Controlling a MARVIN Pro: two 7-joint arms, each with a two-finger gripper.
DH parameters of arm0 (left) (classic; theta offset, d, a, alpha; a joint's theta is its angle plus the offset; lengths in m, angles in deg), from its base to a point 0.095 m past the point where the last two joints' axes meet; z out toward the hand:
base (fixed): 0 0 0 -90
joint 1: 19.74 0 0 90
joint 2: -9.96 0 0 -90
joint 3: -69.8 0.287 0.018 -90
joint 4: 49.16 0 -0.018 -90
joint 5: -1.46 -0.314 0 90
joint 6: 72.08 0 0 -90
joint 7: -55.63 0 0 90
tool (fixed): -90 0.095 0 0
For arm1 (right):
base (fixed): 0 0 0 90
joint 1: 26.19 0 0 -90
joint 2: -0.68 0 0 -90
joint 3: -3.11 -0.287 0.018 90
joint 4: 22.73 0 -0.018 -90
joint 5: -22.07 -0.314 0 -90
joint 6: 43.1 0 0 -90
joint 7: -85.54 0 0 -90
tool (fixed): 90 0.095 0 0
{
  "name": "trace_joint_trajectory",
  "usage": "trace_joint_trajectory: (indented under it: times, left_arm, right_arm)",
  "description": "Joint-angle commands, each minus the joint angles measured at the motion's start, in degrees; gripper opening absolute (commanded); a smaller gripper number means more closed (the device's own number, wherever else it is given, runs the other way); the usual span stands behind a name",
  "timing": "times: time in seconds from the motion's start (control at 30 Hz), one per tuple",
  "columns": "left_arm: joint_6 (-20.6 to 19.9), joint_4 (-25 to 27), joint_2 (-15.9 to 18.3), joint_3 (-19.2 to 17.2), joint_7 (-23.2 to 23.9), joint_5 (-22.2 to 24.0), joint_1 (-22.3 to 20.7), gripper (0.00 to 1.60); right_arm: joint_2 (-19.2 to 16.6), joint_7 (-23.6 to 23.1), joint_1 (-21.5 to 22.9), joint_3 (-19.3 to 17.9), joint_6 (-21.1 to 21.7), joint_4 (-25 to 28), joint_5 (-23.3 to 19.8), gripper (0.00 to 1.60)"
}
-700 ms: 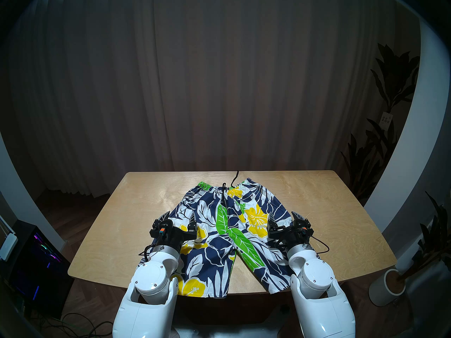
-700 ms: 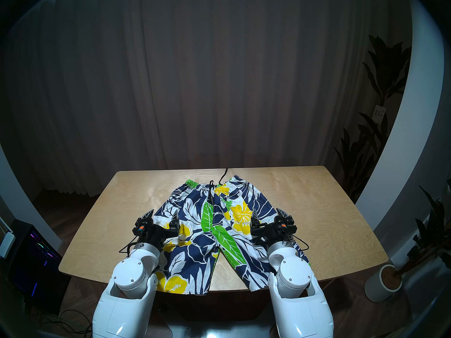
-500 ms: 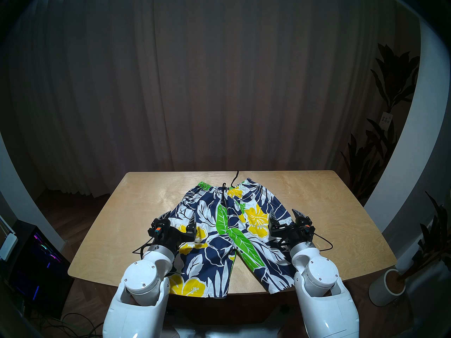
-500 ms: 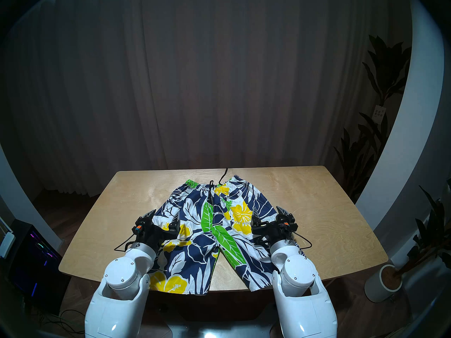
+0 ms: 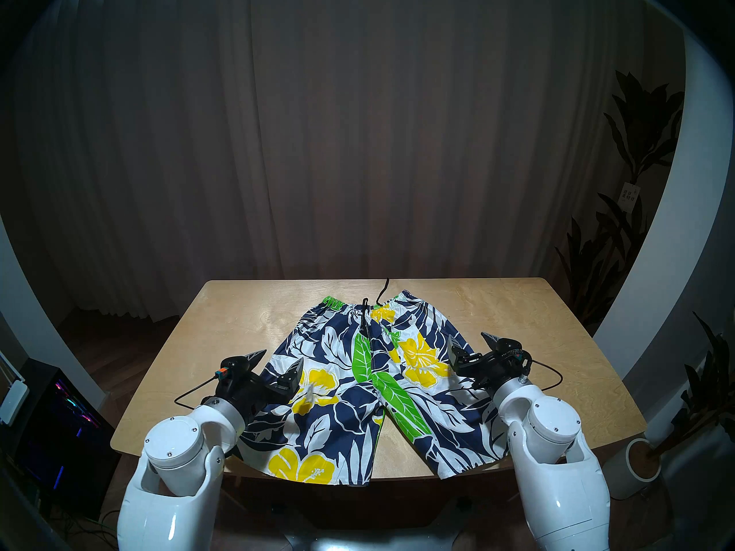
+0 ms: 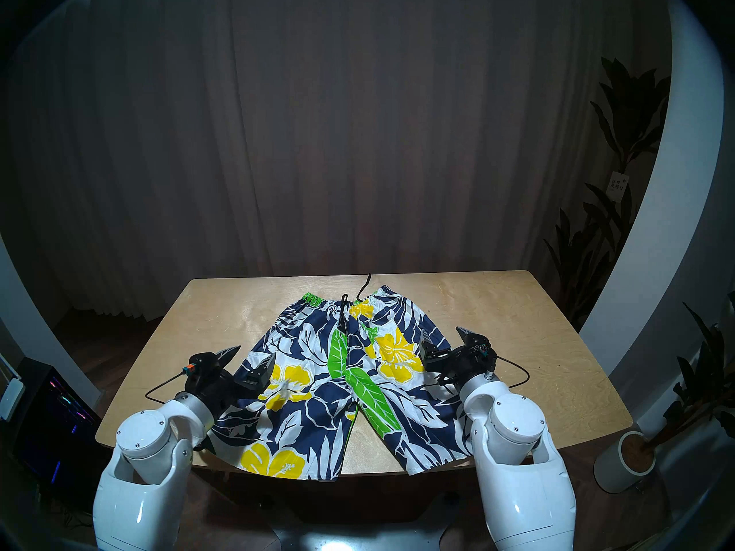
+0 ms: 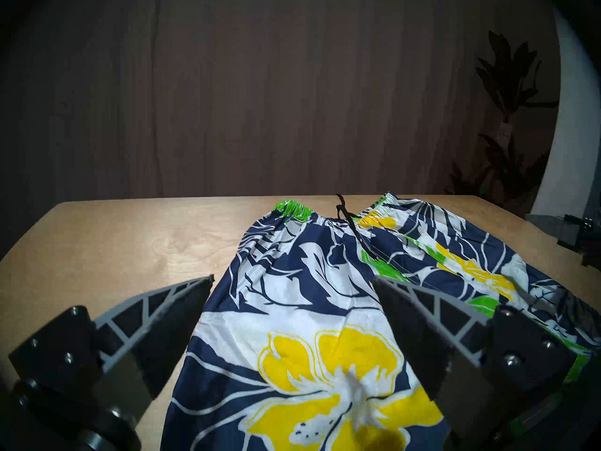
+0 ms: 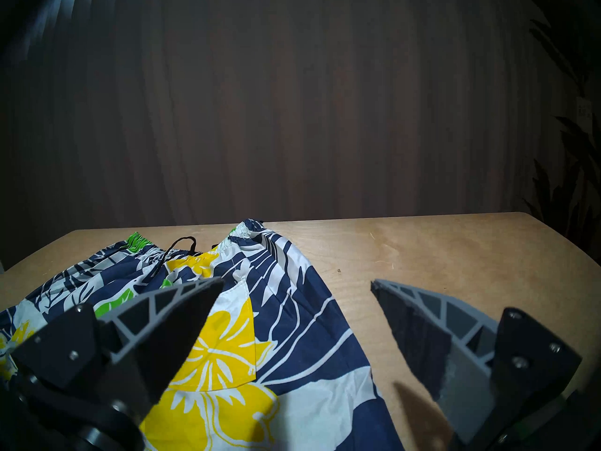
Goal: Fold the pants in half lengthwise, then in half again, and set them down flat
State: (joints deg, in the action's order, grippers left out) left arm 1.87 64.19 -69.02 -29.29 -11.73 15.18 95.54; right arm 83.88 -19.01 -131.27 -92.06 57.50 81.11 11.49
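The pants (image 5: 370, 379) are navy shorts with white leaves, yellow flowers and green leaves. They lie spread flat on the wooden table (image 5: 238, 319), waistband at the far side, black drawstring (image 5: 384, 289) trailing behind it, and leg hems over the front edge. My left gripper (image 5: 280, 359) is open and empty above the outer edge of the left leg; the left wrist view (image 7: 292, 279) shows it open over the cloth (image 7: 309, 310). My right gripper (image 5: 467, 337) is open and empty above the outer edge of the right leg; the right wrist view (image 8: 297, 281) shows the edge (image 8: 325, 310) between its fingers.
A dark curtain hangs behind the table. A white plant pot (image 5: 636, 470) stands on the floor at the right. A black computer case (image 5: 59, 419) stands at the left. Bare tabletop lies on both sides of the pants.
Both arms have swung outward: the left gripper moved left and nearer, the right gripper moved right and slightly farther. Both stayed open. The pants have not moved.
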Motion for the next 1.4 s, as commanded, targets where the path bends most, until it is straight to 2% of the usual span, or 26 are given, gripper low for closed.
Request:
trace_joint_trajectory:
  times: [0.0, 0.33, 0.53, 0.57, 0.63, 0.67, 0.7, 0.73, 0.77, 0.8, 0.93, 1.17, 1.37]
  left_arm:
    - [-3.2, 1.0, 4.4, -3.5, 4.9, 2.9, -0.8, 1.60]
    - [-9.5, -1.2, 8.6, -6.3, 11.6, 5.8, -3.3, 1.60]
    - [-13.7, -3.7, 11.3, -6.4, 15.9, 7.4, -5.5, 1.60]
    - [-14.5, -4.2, 11.7, -6.4, 16.5, 7.6, -6.0, 1.60]
    - [-16.1, -5.5, 12.7, -6.3, 18.0, 8.2, -7.1, 1.60]
    - [-16.7, -6.1, 13.2, -6.2, 18.6, 8.3, -7.6, 1.60]
    - [-17.7, -6.8, 13.8, -6.2, 19.4, 8.5, -8.2, 1.60]
    - [-18.3, -7.5, 14.3, -6.1, 19.9, 8.7, -8.7, 1.60]
    - [-19.7, -8.9, 15.4, -5.9, 21.1, 8.8, -9.8, 1.60]
    - [-20.4, -9.6, 16.0, -5.7, 21.6, 8.9, -10.6, 1.60]
    - [-23.3, -12.2, 17.8, -5.7, 23.1, 9.7, -13.4, 1.60]
    - [-28.4, -16.2, 21.8, -3.5, 24.6, 10.4, -17.7, 1.60]
    - [-30.4, -17.7, 23.5, -0.5, 24.9, 10.8, -21.2, 1.60]
  right_arm:
    - [-6.0, -6.5, 3.7, -2.4, 3.9, 1.0, -2.5, 1.60]
    - [-13.0, -16.7, 6.2, -4.2, 10.1, -1.8, -4.2, 1.60]
    - [-17.8, -23.6, 7.4, -3.8, 9.6, -4.1, -4.2, 1.60]
    - [-17.1, -23.3, 7.8, -4.0, 9.3, -4.3, -4.0, 1.60]
    - [-19.5, -26.4, 8.4, -4.0, 8.5, -5.4, -4.3, 1.60]
    - [-19.4, -26.6, 8.7, -4.2, 8.3, -5.8, -4.3, 1.60]
    - [-20.7, -29.0, 9.2, -4.4, 7.9, -6.6, -4.6, 1.60]
    - [-19.7, -27.7, 9.7, -4.9, 7.6, -6.9, -4.8, 1.60]
    - [-21.2, -30.4, 10.6, -5.1, 6.7, -8.3, -5.5, 1.60]
    - [-21.1, -31.4, 11.1, -5.7, 6.0, -9.1, -5.7, 1.60]
    - [-20.8, -33.4, 12.1, -7.8, 4.5, -11.8, -7.7, 1.60]
    - [-19.9, -35.8, 11.0, -10.2, 1.0, -15.4, -9.6, 1.60]
    - [-18.5, -36.5, 10.6, -11.0, -0.4, -16.7, -10.9, 1.60]
